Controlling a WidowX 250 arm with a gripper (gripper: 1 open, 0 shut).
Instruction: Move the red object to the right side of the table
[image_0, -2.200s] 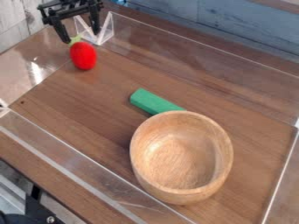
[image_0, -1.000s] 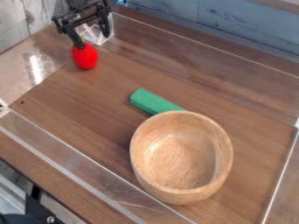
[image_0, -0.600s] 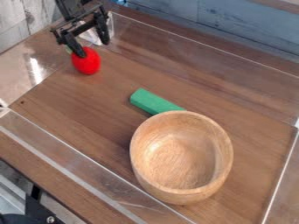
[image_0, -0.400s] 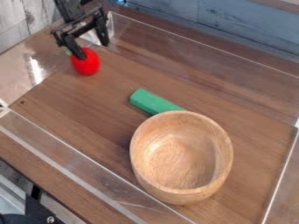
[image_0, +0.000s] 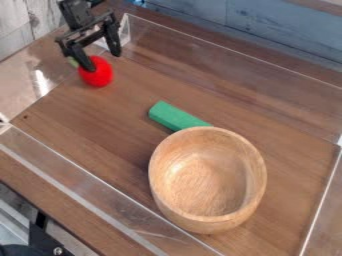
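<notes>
The red object (image_0: 95, 71), a small rounded strawberry-like toy, lies on the table (image_0: 241, 90) near its far left corner. My black gripper (image_0: 91, 52) hangs right over it, pointing steeply down, jaws open, one finger to each side of the toy's top. The fingers (image_0: 114, 44) hide the toy's upper part. I cannot tell whether a fingertip touches it.
A green rectangular block (image_0: 174, 118) lies mid-table. In front of it stands a large wooden bowl (image_0: 207, 178), at the near right. Low clear acrylic walls (image_0: 80, 195) edge the tabletop on all sides.
The gripper has come down and slightly right over the red toy, rolling its wrist, and its open fingers now straddle the toy's top. The toy has shifted slightly toward the camera; the block and bowl have stayed put.
</notes>
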